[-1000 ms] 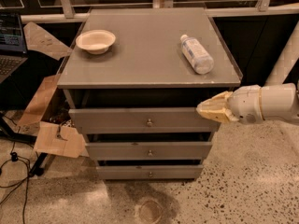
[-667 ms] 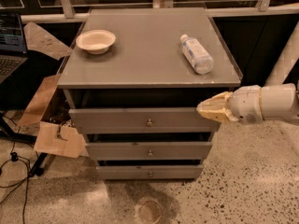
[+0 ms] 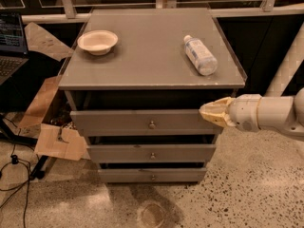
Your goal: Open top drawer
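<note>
The top drawer (image 3: 118,121) is the widest grey front of a three-drawer grey cabinet, with a small round metal knob (image 3: 152,125) at its centre. Its front stands out a little from the cabinet, with a dark gap above it. My gripper (image 3: 205,112), with cream-coloured fingers on a white arm, comes in from the right. It sits at the right end of the top drawer's front, level with its upper edge and well to the right of the knob.
On the cabinet top (image 3: 147,56) stand a shallow cream bowl (image 3: 97,42) at the back left and a clear plastic bottle (image 3: 200,55) lying at the right. The middle drawer (image 3: 151,153) and bottom drawer (image 3: 152,175) are below. Cardboard (image 3: 57,141) and cables lie at left; a laptop (image 3: 10,44) is at the far left.
</note>
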